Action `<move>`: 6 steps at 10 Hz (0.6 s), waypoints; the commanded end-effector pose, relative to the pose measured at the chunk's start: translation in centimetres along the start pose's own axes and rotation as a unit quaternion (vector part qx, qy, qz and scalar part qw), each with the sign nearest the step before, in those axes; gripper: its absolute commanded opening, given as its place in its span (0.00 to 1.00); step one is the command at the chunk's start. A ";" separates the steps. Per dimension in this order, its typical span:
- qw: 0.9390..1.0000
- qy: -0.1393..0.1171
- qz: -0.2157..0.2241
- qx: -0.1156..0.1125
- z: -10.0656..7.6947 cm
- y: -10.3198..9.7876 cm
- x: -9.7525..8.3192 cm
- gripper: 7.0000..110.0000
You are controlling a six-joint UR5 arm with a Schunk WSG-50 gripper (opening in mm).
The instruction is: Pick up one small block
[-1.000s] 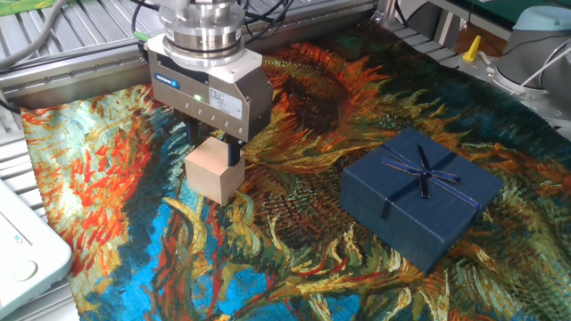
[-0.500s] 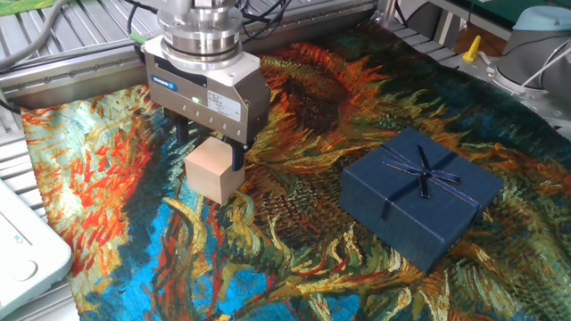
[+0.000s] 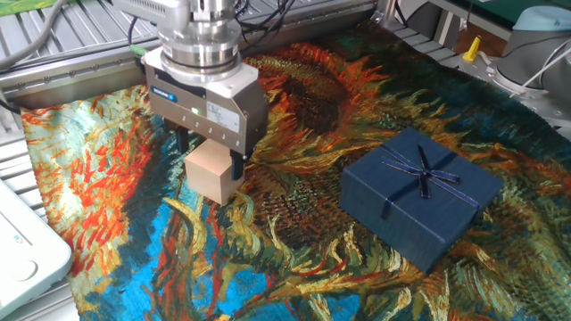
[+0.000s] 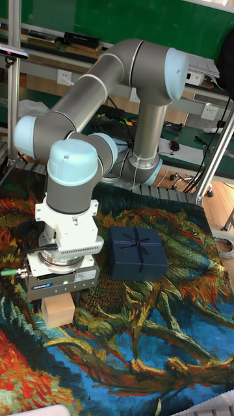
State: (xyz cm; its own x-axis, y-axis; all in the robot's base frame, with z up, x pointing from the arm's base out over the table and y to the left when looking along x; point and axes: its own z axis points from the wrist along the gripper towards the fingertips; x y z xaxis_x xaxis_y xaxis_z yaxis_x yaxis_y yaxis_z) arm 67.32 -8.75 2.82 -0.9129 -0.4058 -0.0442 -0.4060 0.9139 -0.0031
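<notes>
Your tool [image 3: 211, 164] [image 4: 60, 300] hangs straight down from a ribbed metal flange and a boxy grey body. Its two dark fingers [image 3: 237, 166] straddle the small block [image 3: 212, 173] [image 4: 57, 310], one on each side, and appear pressed against the block's faces, so the tool reads as closed on the block. The small block is a plain peach-beige cube with smooth, unmarked faces and crisp edges. It sits directly beneath the tool body, between the fingers. Its base appears to meet the cloth [image 3: 294, 250] [image 4: 149, 338], but you cannot tell for certain whether it rests there or is just clear of it.

The cloth covers the surface and is printed in painterly swirls of orange, teal, yellow and brown, with slight wrinkles. To the side of the tool, well apart from the block, lies a flat square gift box [image 3: 421, 194] [image 4: 137, 253], dark blue with a matte finish and a thin ribbon tied in a bow on its lid. In the tall fixed view, the arm [image 4: 123, 71] shows glossy grey tubular links and pale blue joint caps, folding down to the tool.
</notes>
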 end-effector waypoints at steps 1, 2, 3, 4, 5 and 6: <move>1.000 -0.001 0.005 -0.008 1.0 0.4 -0.3 0.79; 1.000 0.000 0.002 -0.011 0.9 0.5 -0.1 0.79; 1.000 0.000 0.002 -0.012 0.9 0.5 0.0 0.79; 1.000 0.001 0.004 -0.012 0.9 0.5 0.1 0.79; 1.000 0.005 0.003 -0.011 0.9 0.4 0.3 0.79; 1.000 0.008 -0.003 -0.011 0.9 0.3 0.7 0.79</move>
State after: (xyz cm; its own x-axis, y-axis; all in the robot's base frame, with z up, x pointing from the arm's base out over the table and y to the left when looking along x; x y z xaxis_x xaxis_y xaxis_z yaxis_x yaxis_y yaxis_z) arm 66.96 -8.59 1.93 -0.9119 -0.4092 -0.0323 -0.4096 0.9122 0.0091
